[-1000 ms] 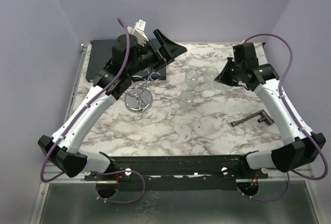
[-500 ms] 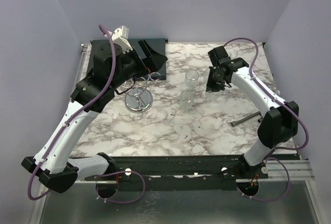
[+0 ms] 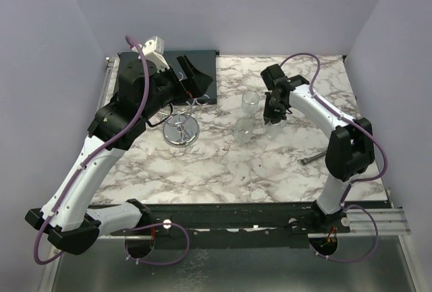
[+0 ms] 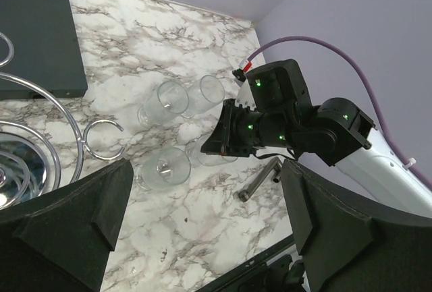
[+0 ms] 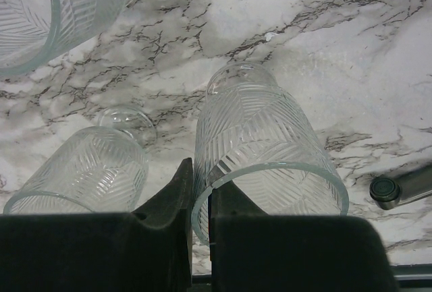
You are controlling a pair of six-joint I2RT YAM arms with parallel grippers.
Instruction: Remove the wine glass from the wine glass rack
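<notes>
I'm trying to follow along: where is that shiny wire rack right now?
In the top view the wine glass rack stands left of centre on the marble table, close to the left gripper and left of the glasses.

The table top (image 3: 202,164) is showing white marble, grey-black veins running through it. The glass (image 5: 260,143) and two other glasses (image 5: 88,164) are reading clear, with cut chevron lines covering their walls. The wine glass rack (image 3: 181,132) is gleaming chrome. The back board (image 3: 206,63) and T-bar (image 3: 310,160) are looking dark grey. The left arm (image 3: 88,170) and right arm (image 3: 324,113) are showing white shells with black joints, purple cables (image 3: 131,69) trailing, and green lights glowing on the right wrist. The walls (image 3: 270,9) are looking pale lilac.
</notes>
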